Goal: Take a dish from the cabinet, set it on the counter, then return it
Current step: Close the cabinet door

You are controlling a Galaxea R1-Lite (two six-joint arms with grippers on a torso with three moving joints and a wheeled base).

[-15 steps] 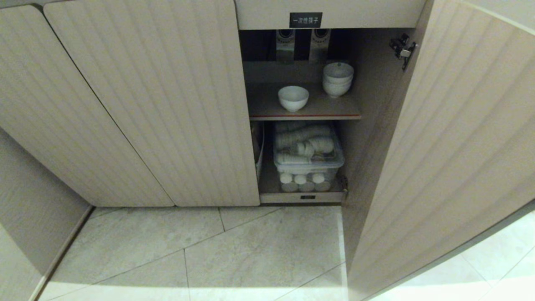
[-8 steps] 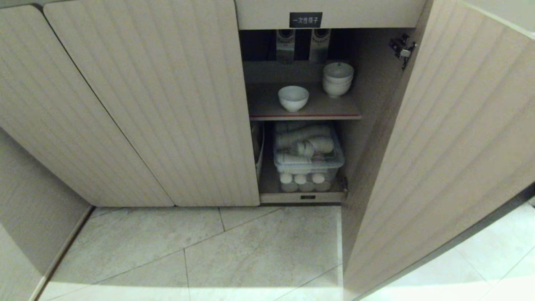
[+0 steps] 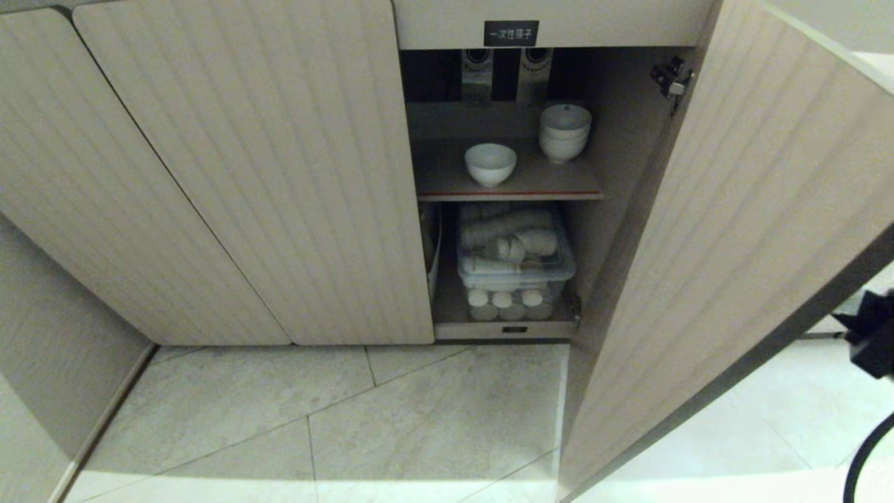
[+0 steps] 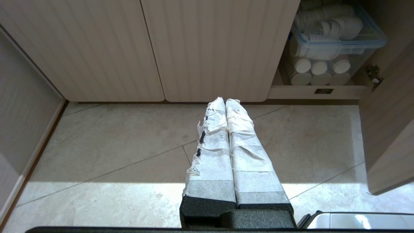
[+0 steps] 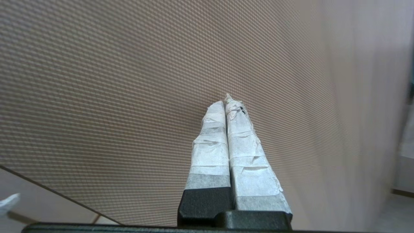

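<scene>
The dish (image 3: 490,163), a small white footed bowl, stands on the grey-brown shelf (image 3: 447,183) of the open cabinet (image 3: 244,175). The cabinet's open ribbed door (image 3: 754,244) hangs at the right. My right gripper (image 5: 228,98) is shut and empty, its taped tips close against a ribbed beige face that fills the right wrist view; I cannot tell if they touch it. A dark part of the right arm (image 3: 873,342) shows beyond the door's edge. My left gripper (image 4: 225,101) is shut and empty, well above the floor, back from the closed doors. The counter is out of view.
A stack of like white bowls (image 3: 564,131) sits at the shelf's back right. Below the shelf is a clear bin (image 3: 513,255) of white cups. A black label (image 3: 510,33) sits above the opening. Pale floor tiles (image 3: 391,419) lie in front of the cabinet.
The open door's free edge has swung a little to the left. The right arm has come into the head view at the right edge. The dish has not moved.
</scene>
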